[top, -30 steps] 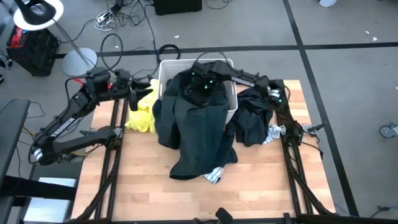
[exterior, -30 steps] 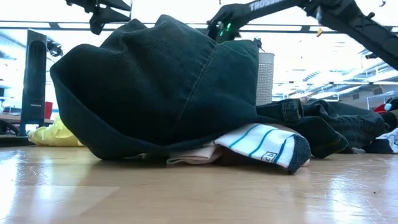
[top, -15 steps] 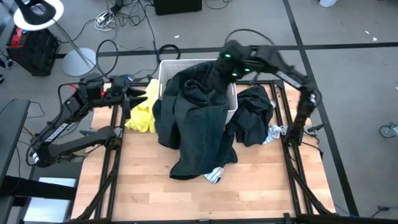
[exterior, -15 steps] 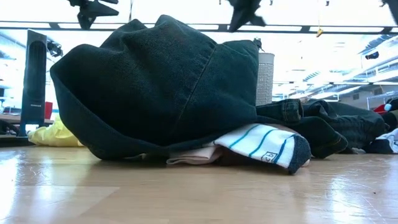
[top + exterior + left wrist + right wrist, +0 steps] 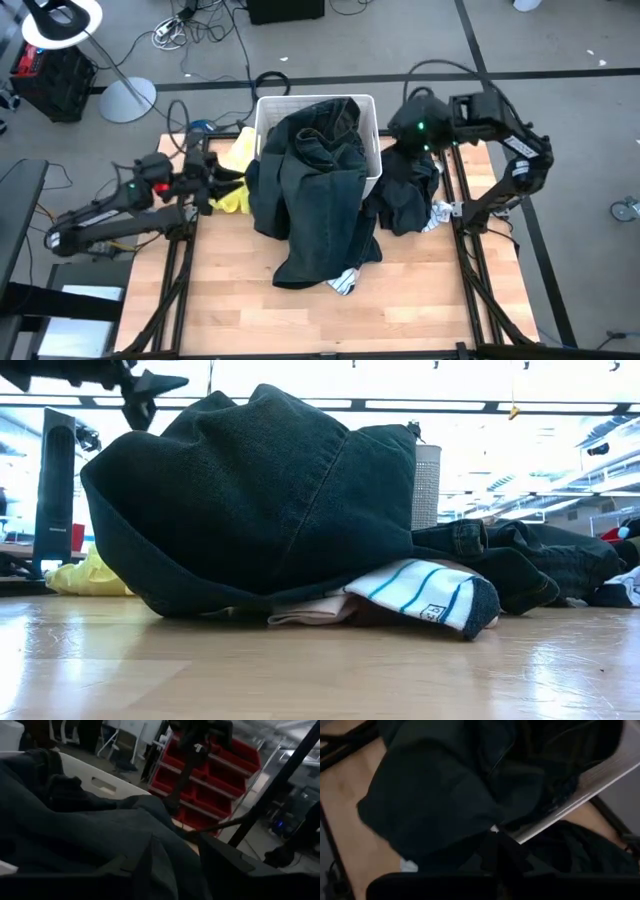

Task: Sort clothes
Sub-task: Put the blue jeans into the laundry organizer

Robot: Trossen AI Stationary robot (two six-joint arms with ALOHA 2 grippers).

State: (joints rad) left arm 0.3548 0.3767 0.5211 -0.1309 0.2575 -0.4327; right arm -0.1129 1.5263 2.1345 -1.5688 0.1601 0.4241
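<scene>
Our left gripper (image 5: 212,183) hangs with its fingers partly open and nothing between them, at the table's left edge just beside the yellow garment (image 5: 233,172), which lies crumpled left of the white bin (image 5: 268,108). We see our right gripper (image 5: 412,118) raised over the far right of the table, its fingers pressed together and carrying nothing, above the black garment (image 5: 405,195) heaped to the right of the bin. From the bin a large dark green garment (image 5: 318,190) spills over the near wall and spreads down the middle of the wooden table (image 5: 240,300), covering most of what lies under it. At its near edge a white-striped piece (image 5: 425,592) pokes out, with a pale pink fabric (image 5: 305,611) touching it on the left. In the low view we find the dark green garment rising as a high mound, the yellow one peeking out behind it on the left and the black heap trailing off to the right. A small light patterned cloth (image 5: 441,214) sits at the black heap's right edge.
</scene>
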